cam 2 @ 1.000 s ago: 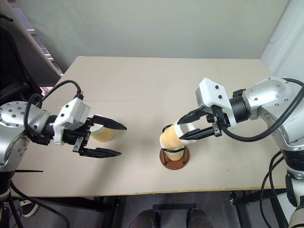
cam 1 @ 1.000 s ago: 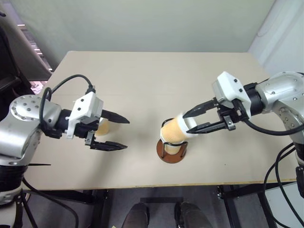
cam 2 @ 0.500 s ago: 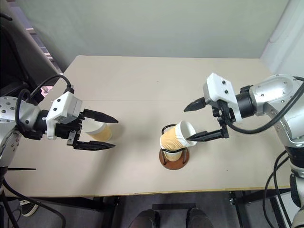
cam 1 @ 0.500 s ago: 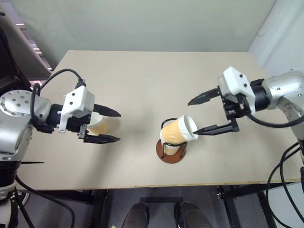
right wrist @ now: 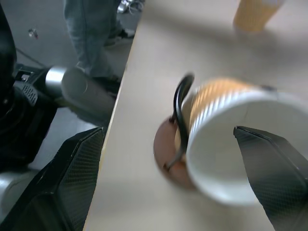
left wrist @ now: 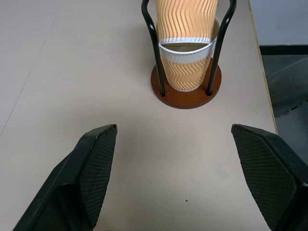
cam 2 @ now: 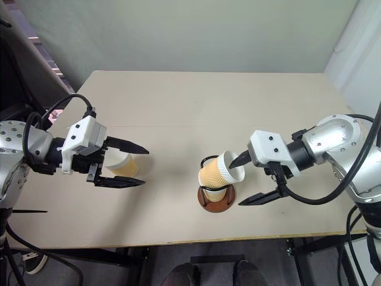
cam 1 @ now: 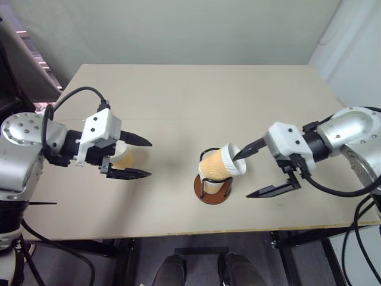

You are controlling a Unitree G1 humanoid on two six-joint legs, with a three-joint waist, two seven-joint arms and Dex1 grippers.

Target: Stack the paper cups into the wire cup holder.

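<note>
The wire cup holder stands on its round brown base near the table's front edge. One paper cup sits upright inside it. A second cup leans tilted in the top of the wire loops, its white mouth facing my right gripper. That gripper is open and holds nothing; its upper fingertip is at the tilted cup's rim, its lower finger hangs low over the table. A third cup stands on the table at the left, partly hidden by my left gripper, which is open and points toward the holder.
The beige table has bare room behind and between the arms. Its front edge runs close below the holder. Black cables hang off both arms. A wall stands behind the table.
My right gripper opened and let go of the second cup, then sank toward the table front. The cup stays tilted on the holder. The left gripper kept its place.
</note>
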